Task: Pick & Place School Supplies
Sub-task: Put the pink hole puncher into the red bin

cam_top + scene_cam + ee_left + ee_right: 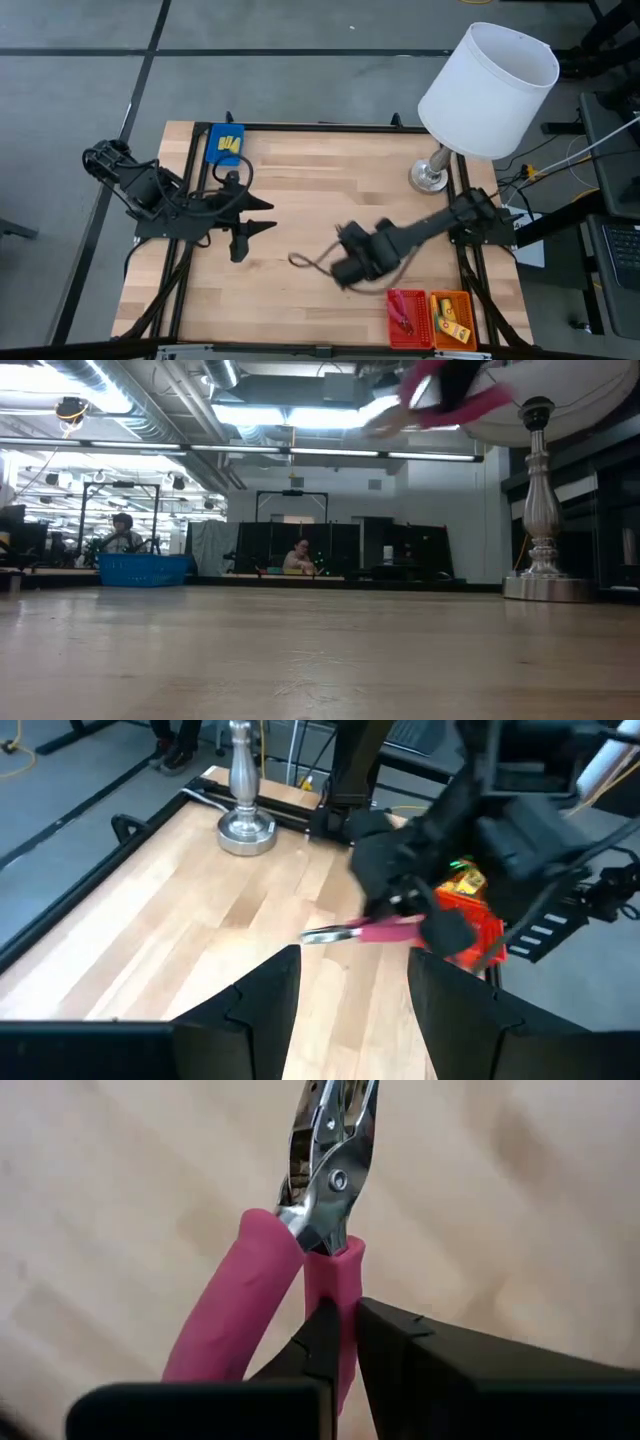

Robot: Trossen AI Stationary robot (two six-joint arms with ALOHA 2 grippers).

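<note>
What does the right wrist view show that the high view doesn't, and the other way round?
Only the right wrist view shows the pink-handled pliers clearly: metal jaws, two pink handles, one handle pinched between the right gripper's fingers. Only the high view shows the layout: the lamp, the blue tray at the far left corner, the red tray and orange tray at the near right edge, and the left gripper waiting, open, at the table's left. Both show the wooden table and the right gripper.
</note>
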